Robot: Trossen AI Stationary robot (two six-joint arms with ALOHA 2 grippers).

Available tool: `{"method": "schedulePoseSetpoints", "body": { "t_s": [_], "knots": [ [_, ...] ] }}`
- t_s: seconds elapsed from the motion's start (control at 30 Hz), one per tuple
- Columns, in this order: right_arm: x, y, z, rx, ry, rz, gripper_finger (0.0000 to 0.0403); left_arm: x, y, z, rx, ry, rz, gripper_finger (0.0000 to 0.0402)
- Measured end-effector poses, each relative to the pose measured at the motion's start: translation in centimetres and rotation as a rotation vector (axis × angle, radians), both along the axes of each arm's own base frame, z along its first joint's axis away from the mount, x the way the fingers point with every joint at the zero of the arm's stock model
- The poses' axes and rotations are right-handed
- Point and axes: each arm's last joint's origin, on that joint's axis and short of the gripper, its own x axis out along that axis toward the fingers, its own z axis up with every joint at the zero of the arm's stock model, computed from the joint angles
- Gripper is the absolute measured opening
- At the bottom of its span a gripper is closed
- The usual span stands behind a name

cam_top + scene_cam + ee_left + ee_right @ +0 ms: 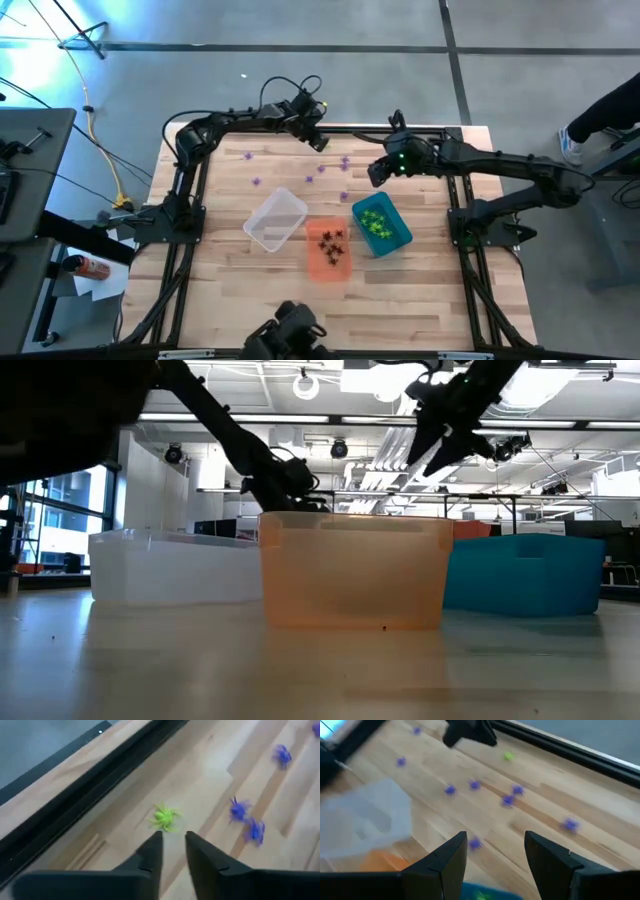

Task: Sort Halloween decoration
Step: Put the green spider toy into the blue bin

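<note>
A bright green spider trinket (pixel 165 817) lies on the wood close to the table's far edge. My left gripper (pixel 173 837) hangs just short of it, slanting down, its fingers a small gap apart and touching nothing. Purple spiders (pixel 322 168) lie scattered over the far half of the table. My right gripper (pixel 495 842) is open and holds nothing; it hovers above the table near the teal bin's far end (pixel 378 175). Black spiders (pixel 330 240) lie in the orange bin and green ones (pixel 375 222) in the teal bin.
Three bins stand side by side mid-table: clear (pixel 275 220), orange (pixel 328 262) and teal (pixel 398 238). A dark frame rail (pixel 100 785) runs along the far edge, right beside the green spider. My left gripper (pixel 470 732) also shows in the right wrist view.
</note>
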Motion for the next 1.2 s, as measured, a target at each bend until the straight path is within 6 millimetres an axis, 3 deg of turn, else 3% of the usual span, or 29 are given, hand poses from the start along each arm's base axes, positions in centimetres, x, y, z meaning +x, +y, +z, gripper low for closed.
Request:
{"method": "schedulePoseSetpoints", "body": {
  "t_s": [0.1,0.3,0.47,0.67,0.97,1.07,1.2],
  "knots": [
    [1.3,-0.7,-0.5,0.02,-0.058,-0.013,0.0178,-0.9,0.5,0.2,-0.009,0.016,-0.031,0.0013],
    [3.7,-2.5,-2.2,0.081,-0.121,-0.001,0.0097,-1.9,2.6,0.4,-0.045,-0.085,0.042,0.0002],
    [4.0,-2.8,-2.0,0.145,-0.182,0.039,0.001,0.3,0.2,-0.4,0.012,-0.032,-0.027,0.0],
    [3.9,-2.6,-1.8,0.175,-0.201,0.069,0.0037,1.8,-0.3,-1.2,0.086,-0.027,-0.035,0.0],
    [4.2,-2.6,-1.4,0.218,-0.267,0.073,0.0007,-0.1,1.4,-3.1,-0.159,0.044,-0.062,0.0],
    [4.5,-3.7,-1.5,0.207,-0.305,0.039,0.0002,-1.5,2.0,-0.7,-0.19,-0.009,-0.074,0.0],
    [5.1,-6.3,-3.3,0.224,-0.285,-0.028,0.0001,-4.4,3.4,5.2,-0.12,-0.133,-0.041,0.0]
  ]
}}
